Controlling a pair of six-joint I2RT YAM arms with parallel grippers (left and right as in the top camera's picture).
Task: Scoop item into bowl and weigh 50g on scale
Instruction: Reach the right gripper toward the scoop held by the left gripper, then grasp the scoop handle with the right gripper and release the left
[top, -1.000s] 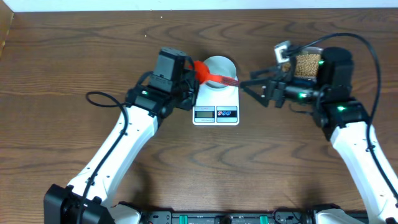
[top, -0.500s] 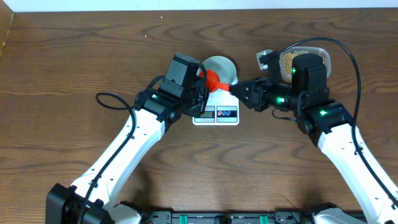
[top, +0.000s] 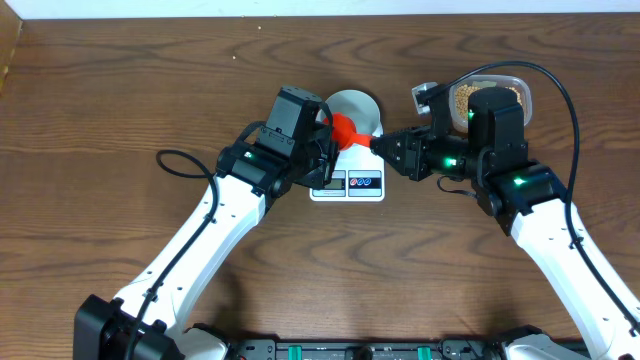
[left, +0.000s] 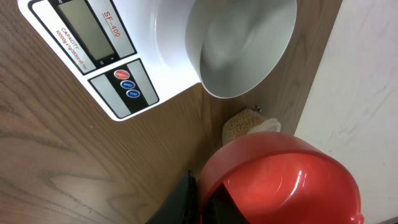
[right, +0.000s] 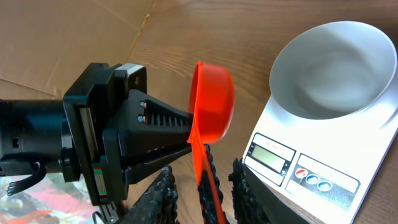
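The pale bowl (top: 355, 105) stands empty on the white scale (top: 348, 183), its display dark in the left wrist view. A red scoop (top: 345, 130) hangs on edge just in front of the bowl, with no beans in it (left: 280, 180). My left gripper (top: 326, 138) is shut on the scoop's cup end. My right gripper (right: 202, 193) straddles the scoop's handle (right: 200, 155); narrow gaps show on both sides, so it is open. The tan beans (top: 463, 97) lie in a clear tub behind my right arm.
The clear tub (top: 522, 85) sits at the back right, half hidden by my right wrist. A grey clip-like piece (top: 424, 94) is part of my right gripper. Both arms crowd the space in front of the scale. Brown wood table (top: 120, 90) surrounds everything.
My right arm moved slightly left beside the scoop and its jaws narrowed round the handle. My left arm shifted right with the scoop.
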